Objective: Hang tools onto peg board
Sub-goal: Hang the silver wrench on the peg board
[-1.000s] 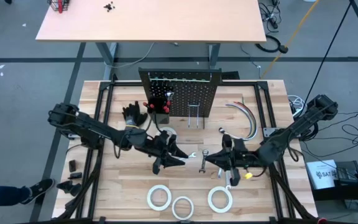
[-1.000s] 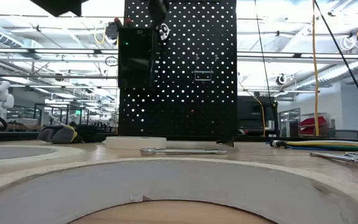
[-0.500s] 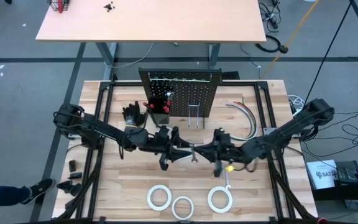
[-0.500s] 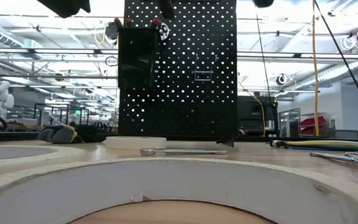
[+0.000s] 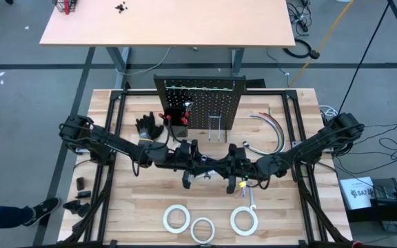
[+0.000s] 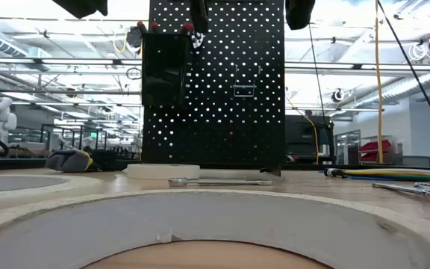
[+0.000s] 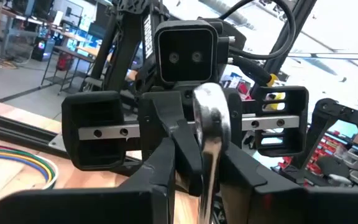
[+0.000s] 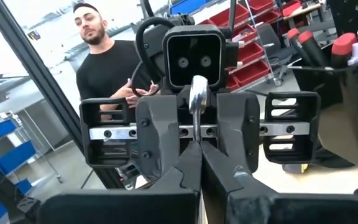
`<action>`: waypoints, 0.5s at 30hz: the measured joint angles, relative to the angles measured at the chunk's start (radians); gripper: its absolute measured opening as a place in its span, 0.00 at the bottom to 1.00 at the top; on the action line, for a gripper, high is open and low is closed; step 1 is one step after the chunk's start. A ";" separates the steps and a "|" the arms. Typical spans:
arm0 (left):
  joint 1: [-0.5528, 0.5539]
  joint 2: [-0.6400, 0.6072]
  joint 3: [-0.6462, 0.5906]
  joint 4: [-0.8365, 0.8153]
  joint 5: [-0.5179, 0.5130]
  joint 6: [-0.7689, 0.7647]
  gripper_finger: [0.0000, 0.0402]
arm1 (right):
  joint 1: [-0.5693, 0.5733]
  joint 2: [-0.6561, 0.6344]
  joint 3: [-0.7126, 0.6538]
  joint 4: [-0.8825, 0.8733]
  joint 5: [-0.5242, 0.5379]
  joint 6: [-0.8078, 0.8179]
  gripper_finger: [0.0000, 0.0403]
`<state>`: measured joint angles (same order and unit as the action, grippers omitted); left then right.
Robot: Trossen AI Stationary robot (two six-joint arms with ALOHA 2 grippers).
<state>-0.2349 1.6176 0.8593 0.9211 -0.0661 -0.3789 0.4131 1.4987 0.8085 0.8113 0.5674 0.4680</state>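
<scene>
Above the table's middle, in front of the peg board [image 5: 198, 103], both grippers have met: right gripper [image 5: 227, 170] clamps a silver wrench [image 7: 211, 134]; left gripper [image 5: 204, 167] narrows onto it, a handover beginning.

Hidden and cut-off parts at the handover

In the left wrist view the shiny silver wrench [image 7: 211, 140] runs off the bottom edge, its lower end unseen. In the low view both dark arms are cropped at the top, and the 2 meeting grippers are out of sight above the frame.
</scene>
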 joint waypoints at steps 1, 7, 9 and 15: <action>0.001 0.000 0.000 -0.001 0.004 -0.001 0.19 | 0.000 0.000 0.000 0.003 0.001 -0.005 0.00; 0.000 -0.002 0.000 -0.009 0.013 -0.005 0.19 | 0.000 0.000 0.000 0.012 0.001 -0.019 0.00; -0.001 -0.002 0.000 -0.009 0.015 -0.006 0.19 | 0.000 0.000 0.000 0.013 0.000 -0.019 0.00; -0.002 -0.002 0.000 -0.010 0.029 -0.043 0.19 | 0.002 0.000 0.000 0.019 0.001 -0.014 0.00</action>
<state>-0.2371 1.6161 0.8597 0.9106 -0.0368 -0.4214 0.4151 1.4986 0.8085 0.8307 0.5686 0.4541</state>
